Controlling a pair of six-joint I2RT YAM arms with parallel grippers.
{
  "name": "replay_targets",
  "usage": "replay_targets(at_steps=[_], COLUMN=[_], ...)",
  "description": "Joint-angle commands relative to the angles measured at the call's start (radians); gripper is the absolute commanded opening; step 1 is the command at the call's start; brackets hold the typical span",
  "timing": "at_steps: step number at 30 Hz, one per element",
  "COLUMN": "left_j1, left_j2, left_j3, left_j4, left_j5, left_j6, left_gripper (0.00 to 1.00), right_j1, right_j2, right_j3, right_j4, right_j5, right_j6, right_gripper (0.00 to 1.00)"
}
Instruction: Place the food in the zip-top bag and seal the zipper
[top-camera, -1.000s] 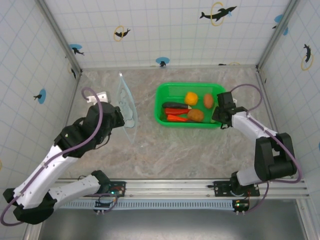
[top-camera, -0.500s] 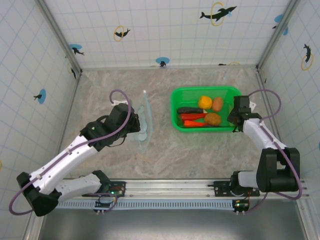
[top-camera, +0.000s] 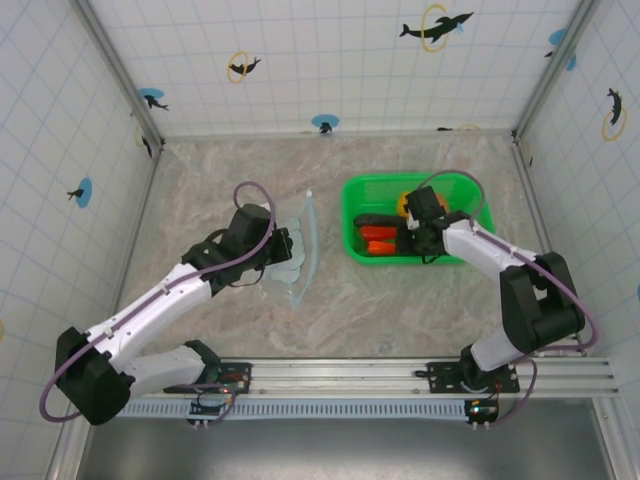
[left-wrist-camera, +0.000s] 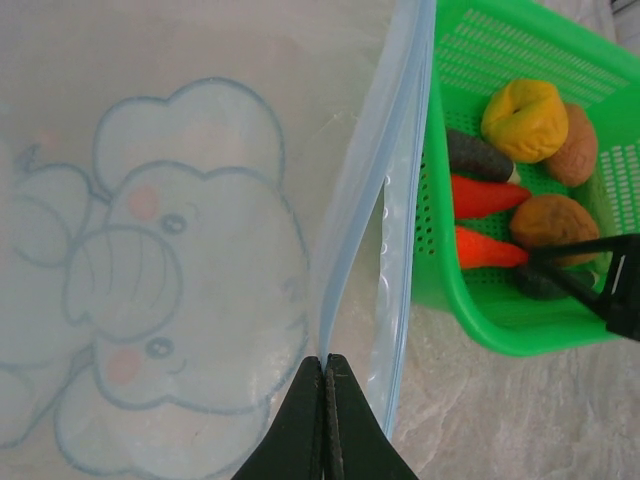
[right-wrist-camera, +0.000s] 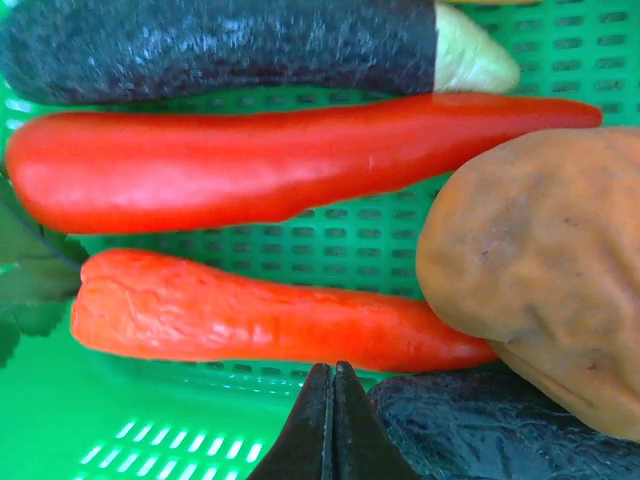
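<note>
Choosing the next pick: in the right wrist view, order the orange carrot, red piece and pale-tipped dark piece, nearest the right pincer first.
1. orange carrot, just above the right pincer.
2. red piece, middle.
3. pale-tipped dark piece, top edge.

Bright, even light; soft shadows.

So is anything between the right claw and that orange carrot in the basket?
Nothing visible does. The right claw has its shut tips down in the green basket, just short of the orange carrot, with only bare green plastic between them.
</note>
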Motion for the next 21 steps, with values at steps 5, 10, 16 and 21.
replay_targets(at_steps=[5, 10, 16, 21], left_j1=[0.006, 0.006, 0.006, 0.006], left_j2=[-0.023, -0.043, -0.039, -0.049], left_j3=[-0.02, -0.044, -0.06, -0.061], left_j4=[0.048, 0.087, 0.114, 0.106], left_j5=[0.036, 0.083, 0.103, 0.095], left_j6=[-0.012, -0.049, -0.056, -0.048], left_gripper=[0.0, 0.0, 0.0, 0.0], right_j1=[0.054, 0.073, 0.063, 0.025], right_j2=[-0.151, -0.245, -0.297, -0.242], right_j3=[-0.115, -0.19, -0.088, 0.015], right_j4=[-0.14, -0.188, -0.154, -0.085], right_j5=[-0.036, -0.088, 0.014, 0.101], right_j6=[0.036, 0.022, -0.018, -0.037], right_gripper=[0.0, 0.0, 0.51, 0.99])
